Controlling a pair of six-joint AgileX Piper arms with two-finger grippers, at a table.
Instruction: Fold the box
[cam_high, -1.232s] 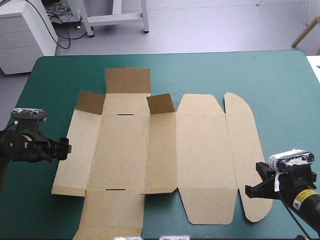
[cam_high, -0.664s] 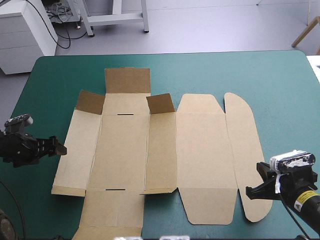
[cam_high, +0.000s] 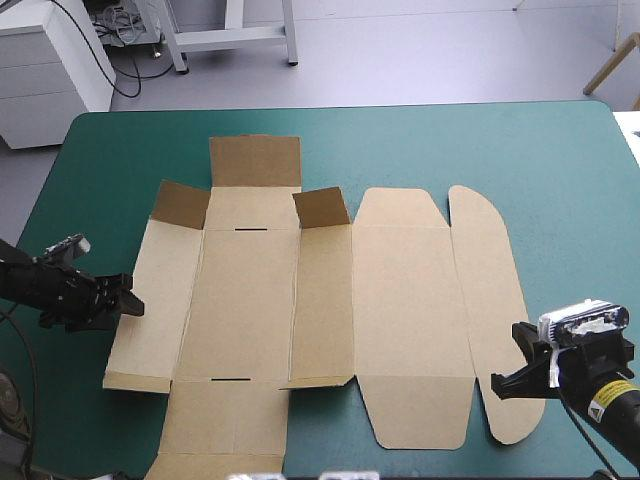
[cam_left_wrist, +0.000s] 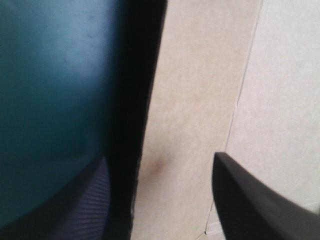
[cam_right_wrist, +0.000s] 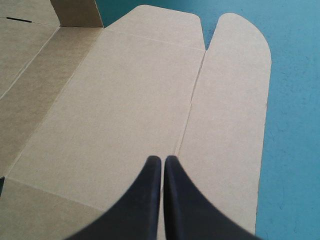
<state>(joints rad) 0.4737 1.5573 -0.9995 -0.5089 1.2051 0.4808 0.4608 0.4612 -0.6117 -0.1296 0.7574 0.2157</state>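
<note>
Left gripper (cam_high: 128, 300), spread empty at the box's (cam_high: 250, 300) nine-o'clock edge, could shove it askew; right gripper (cam_high: 497, 385) closed, empty.

The teal-green table cover (cam_high: 480, 140) lies smooth and flat.

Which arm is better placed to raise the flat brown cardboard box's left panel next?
Left: the left gripper, open, has the brown box's left edge between its fingers; the right gripper is shut over the far rounded flap.
</note>
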